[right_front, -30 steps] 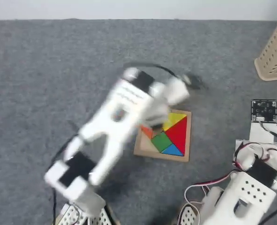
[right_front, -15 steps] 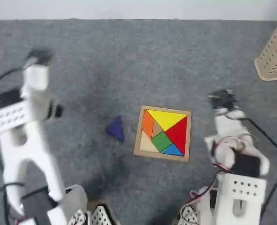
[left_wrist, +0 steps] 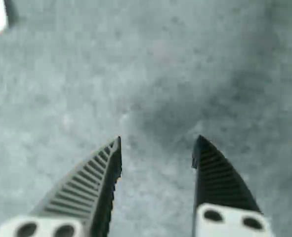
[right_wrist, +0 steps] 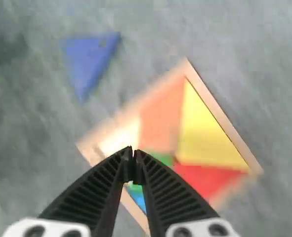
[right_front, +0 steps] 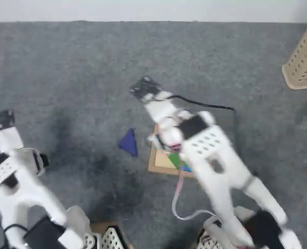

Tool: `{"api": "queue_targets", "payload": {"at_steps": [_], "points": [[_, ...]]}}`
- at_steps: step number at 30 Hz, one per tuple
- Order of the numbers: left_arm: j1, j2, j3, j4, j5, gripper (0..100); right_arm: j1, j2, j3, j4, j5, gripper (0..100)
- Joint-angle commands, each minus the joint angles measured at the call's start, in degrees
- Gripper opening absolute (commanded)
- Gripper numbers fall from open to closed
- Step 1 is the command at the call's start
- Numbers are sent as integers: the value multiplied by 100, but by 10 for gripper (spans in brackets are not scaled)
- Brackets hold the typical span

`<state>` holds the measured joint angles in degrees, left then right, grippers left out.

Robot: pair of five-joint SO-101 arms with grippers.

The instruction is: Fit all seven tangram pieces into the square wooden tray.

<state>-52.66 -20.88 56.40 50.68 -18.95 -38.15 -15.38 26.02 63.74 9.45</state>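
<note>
Triangle (right_front: 128, 142) tip aims at far wall (right_front: 153, 9); right gripper (right_wrist: 134, 150) together, left gripper (left_wrist: 158, 140) apart.

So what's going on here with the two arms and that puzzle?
The right end effector, shut and empty, hangs over the wooden tray, which holds coloured tangram pieces. A dark blue triangle lies outside on the grey mat beside the tray, not yet fitted. The left end effector is open and empty over the mat.
</note>
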Motion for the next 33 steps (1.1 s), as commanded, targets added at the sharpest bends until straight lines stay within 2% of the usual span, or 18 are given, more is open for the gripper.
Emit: {"api": "queue_targets", "payload": {"at_steps": [1,5,8,12,15,27,33], "points": [[-229,-290,57,-114,818,275,-514,884,-774,-611,-844,10],[-413,-273,75,-185,967,280,-716,2167,-1758,-690,-1196,11],[-273,-316,303,-475,976,280,-769,2941,-2462,-593,-1846,12],[-185,-281,374,-677,967,280,-963,3609,-3130,57,-2268,111],[-97,-281,374,-686,967,280,-1182,3846,-3437,400,-2418,168],[35,-281,470,-703,949,280,-1358,4110,-3569,215,-3587,170],[26,-281,470,-703,949,280,-1341,4295,-3569,-4,-3499,171]]}}
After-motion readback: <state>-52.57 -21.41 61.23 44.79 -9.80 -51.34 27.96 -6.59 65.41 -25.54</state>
